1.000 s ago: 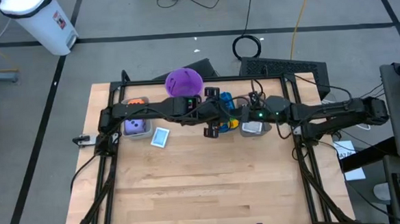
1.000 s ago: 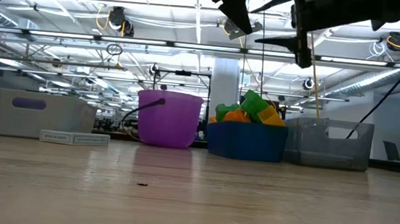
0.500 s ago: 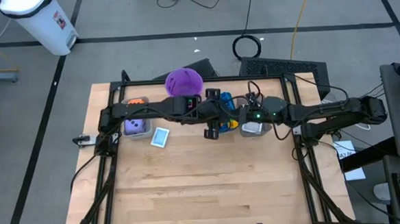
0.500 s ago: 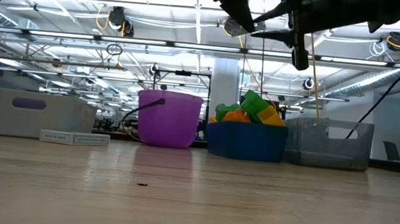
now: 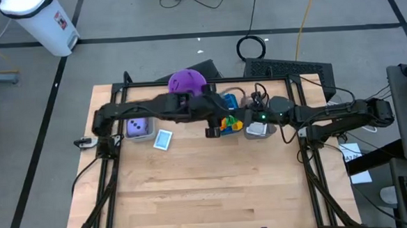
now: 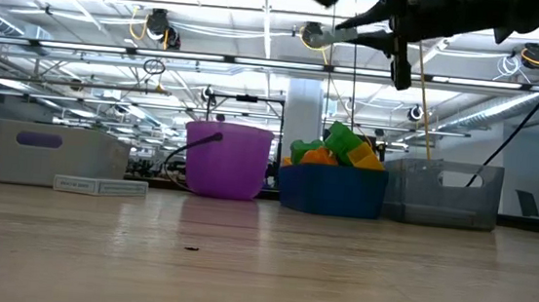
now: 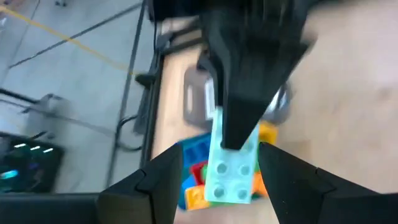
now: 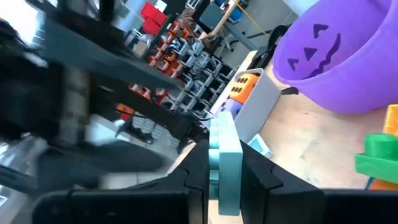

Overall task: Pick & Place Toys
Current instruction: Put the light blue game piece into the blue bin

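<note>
The right tool [image 8: 224, 171] pinches a pale green brick [image 8: 225, 163] high above the blue bin [image 6: 332, 191] of bricks, while the left tool [image 7: 214, 171] stands spread on either side of that brick without touching it. The purple bucket [image 6: 227, 159] sits just beside the bin, the clear bin [image 6: 442, 193] on its other side, and the tabletop [image 6: 259, 267] in front of it lies open.

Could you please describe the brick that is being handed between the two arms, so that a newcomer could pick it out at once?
Start from the purple bucket at the table's far edge, then look beside it, above the bin of bricks, where the two arms meet. The pale teal brick is clamped in the right gripper, with the left gripper open around it. Unlike the piled bricks, it hangs in mid-air.
</note>
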Robot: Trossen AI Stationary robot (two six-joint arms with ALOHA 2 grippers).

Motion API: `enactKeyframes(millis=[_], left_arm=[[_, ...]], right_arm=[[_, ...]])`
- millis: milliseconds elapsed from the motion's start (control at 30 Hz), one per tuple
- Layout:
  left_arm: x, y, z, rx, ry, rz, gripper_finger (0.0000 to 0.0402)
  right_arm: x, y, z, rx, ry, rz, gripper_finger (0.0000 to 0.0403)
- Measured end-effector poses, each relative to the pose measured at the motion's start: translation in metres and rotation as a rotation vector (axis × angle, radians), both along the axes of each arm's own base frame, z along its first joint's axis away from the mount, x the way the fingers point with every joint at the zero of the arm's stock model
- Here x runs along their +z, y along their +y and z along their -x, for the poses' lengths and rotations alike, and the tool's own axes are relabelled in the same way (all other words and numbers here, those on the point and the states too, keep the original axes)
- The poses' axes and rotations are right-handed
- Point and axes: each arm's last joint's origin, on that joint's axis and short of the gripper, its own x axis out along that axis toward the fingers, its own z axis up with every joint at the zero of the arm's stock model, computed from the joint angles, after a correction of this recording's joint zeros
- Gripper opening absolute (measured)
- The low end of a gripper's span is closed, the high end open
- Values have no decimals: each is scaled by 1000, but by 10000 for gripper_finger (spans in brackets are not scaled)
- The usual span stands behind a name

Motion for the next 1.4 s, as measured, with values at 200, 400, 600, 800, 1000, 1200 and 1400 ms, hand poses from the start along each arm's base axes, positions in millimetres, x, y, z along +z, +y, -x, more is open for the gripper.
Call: enactKeyframes(millis=[200, 400, 600, 800, 1000, 1200, 1400], left_arm=[[47, 8, 32, -31, -206, 252, 216], [77, 25, 44, -120, -416, 502, 216], [69, 21, 26, -283, -508, 668, 216], [48, 19, 14, -286, -559, 750, 216], [38, 19, 9, -306, -588, 813, 216], [38, 18, 9, -312, -582, 826, 216], [38, 16, 9, -335, -564, 860, 216]], right_arm=[[-10, -5, 2, -13, 123, 45, 38], [-24, -11, 4, -21, 276, 103, 38], [-28, -13, 2, -14, 300, 108, 38], [-32, -11, 2, -44, 344, 146, 38], [-47, -21, -5, -55, 407, 99, 38], [-58, -27, -10, -60, 451, 84, 38], [-57, -33, -9, -85, 440, 81, 43]])
